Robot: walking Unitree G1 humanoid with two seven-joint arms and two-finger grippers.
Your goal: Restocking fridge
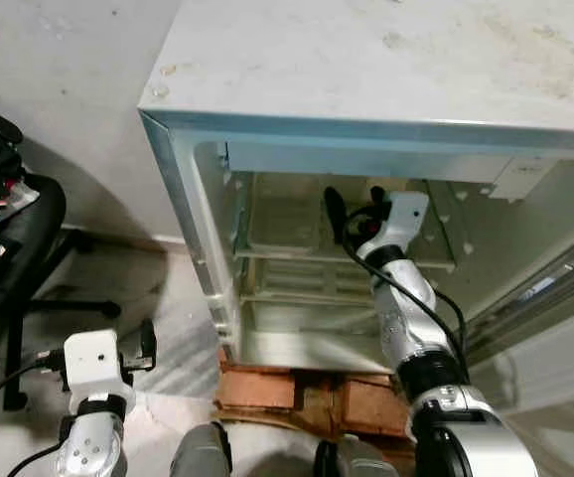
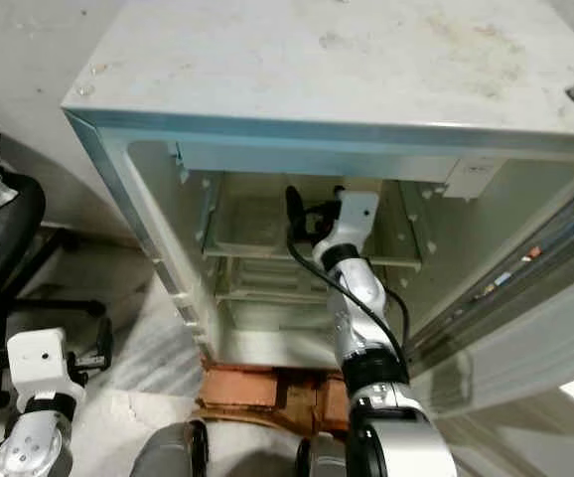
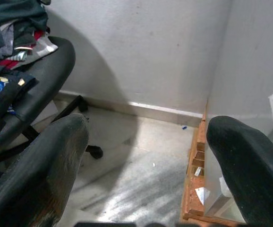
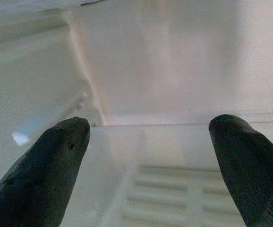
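The open fridge stands on bricks just ahead, its door cut off at the frame edge. The right arm reaches inside; the right gripper hovers over the upper shelf, 2 fingers apart, holding nothing. The left gripper hangs low beside an office chair, fingers apart.

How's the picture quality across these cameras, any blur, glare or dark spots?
Eye views: sharp, evenly lit, with the fridge top bright and its interior shaded around the right gripper. Left wrist view: clear; the chair throws a soft shadow on the wall, and the close fingers are slightly soft. Right wrist view: washed out and hazy, the shelf out of focus.
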